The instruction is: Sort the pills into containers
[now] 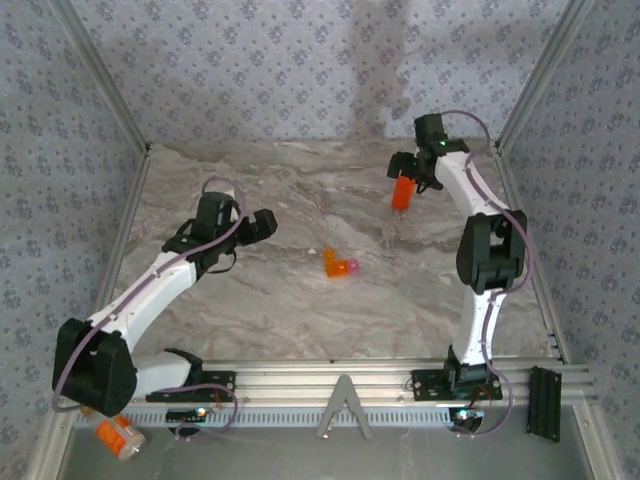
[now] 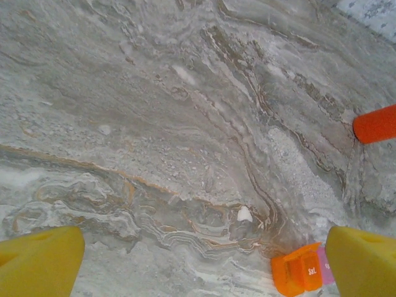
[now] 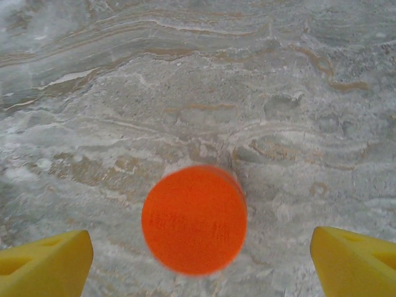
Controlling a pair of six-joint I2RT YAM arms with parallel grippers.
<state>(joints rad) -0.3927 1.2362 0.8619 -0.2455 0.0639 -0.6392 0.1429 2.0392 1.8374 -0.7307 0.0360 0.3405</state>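
The orange pill bottle (image 1: 402,193) stands upright at the back right of the marble table. Its round orange cap (image 3: 194,219) faces the right wrist camera, slightly blurred. My right gripper (image 1: 408,180) (image 3: 199,250) hangs over it, open, with its yellow fingers (image 3: 43,263) wide apart on either side and clear of the cap. The tiny orange box with a pink end (image 1: 340,265) (image 2: 298,270) lies mid-table. One white pill (image 2: 244,214) rests on the marble just left of the box. My left gripper (image 1: 264,222) (image 2: 201,269) is open above the table left of the pill, holding nothing.
An orange bottle with a white label (image 1: 120,437) lies outside the table by the left arm's base. Patterned walls and metal frame posts (image 1: 110,90) bound the table on three sides. The pill bottle's lower end pokes in at the right edge of the left wrist view.
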